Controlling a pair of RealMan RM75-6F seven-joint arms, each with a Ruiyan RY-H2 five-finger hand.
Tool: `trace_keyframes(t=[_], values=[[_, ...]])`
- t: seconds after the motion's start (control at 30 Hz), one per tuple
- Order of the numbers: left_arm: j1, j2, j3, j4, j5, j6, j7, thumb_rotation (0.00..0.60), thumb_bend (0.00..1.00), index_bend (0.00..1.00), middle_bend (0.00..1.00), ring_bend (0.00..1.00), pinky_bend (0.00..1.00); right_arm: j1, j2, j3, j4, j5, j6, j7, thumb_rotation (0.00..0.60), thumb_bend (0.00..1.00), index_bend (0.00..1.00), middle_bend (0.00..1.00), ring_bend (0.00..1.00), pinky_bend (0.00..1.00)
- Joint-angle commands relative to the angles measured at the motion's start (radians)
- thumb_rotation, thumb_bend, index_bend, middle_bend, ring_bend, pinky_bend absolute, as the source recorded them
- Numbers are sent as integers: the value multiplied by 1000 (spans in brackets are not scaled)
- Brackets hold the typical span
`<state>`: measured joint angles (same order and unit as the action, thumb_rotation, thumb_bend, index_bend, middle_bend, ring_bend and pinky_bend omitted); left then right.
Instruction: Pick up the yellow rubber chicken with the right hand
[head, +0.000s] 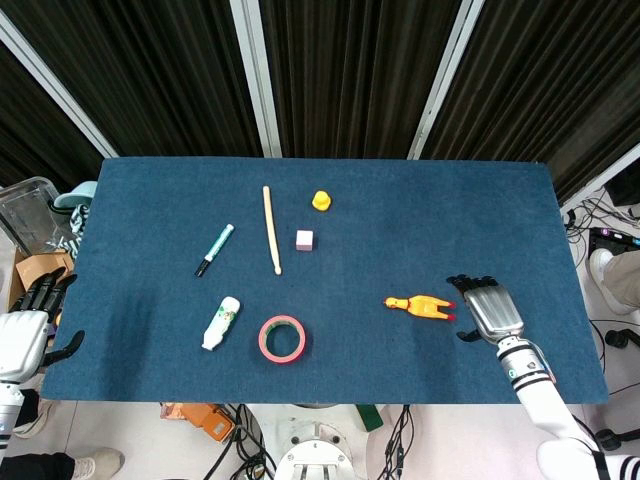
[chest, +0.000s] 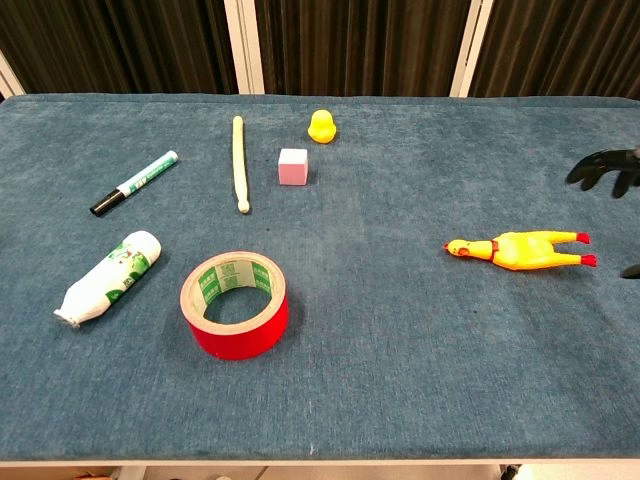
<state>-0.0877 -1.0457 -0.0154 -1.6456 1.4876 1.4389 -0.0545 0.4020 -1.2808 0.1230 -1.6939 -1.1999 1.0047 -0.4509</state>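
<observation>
Hovering with fingers spread, right robot hand (head: 487, 307) sits just beside yellow rubber chicken (head: 421, 306) feet.

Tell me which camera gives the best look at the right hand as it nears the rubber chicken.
The head view: the whole right hand shows there, fingers apart, holding nothing, just beside the red feet of the rubber chicken. The chest view catches only dark fingertips at its right edge, beyond the chicken.

You have one rubber chicken (head: 422, 306), one tape roll (head: 282, 338), one white bottle (head: 220, 323), one marker (head: 214, 249), one wooden stick (head: 271, 229), one pink cube (head: 304, 240), one yellow cap-shaped piece (head: 320, 200), two hands (head: 490, 308) (head: 30, 325).
</observation>
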Motion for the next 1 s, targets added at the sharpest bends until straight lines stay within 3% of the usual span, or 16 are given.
trace_keyframes(t=[0.03, 0.3, 1.0], values=[[0, 0, 0, 0, 0, 0, 0, 600, 299, 96, 0, 23, 208, 19, -27, -1, 24, 7, -15, -7, 600, 35, 314, 307, 381, 325], [-1, 1, -2, 2, -4, -3, -3, 600, 299, 96, 0, 23, 208, 58, -89, -6, 77, 21, -33, 7, 600, 45, 345, 326, 407, 370], [-3, 7, -3, 0, -14, -13, -9, 600, 299, 96, 0, 23, 230, 124, -253, 1, 249, 24, -36, 85, 600, 216, 473, 404, 522, 496]])
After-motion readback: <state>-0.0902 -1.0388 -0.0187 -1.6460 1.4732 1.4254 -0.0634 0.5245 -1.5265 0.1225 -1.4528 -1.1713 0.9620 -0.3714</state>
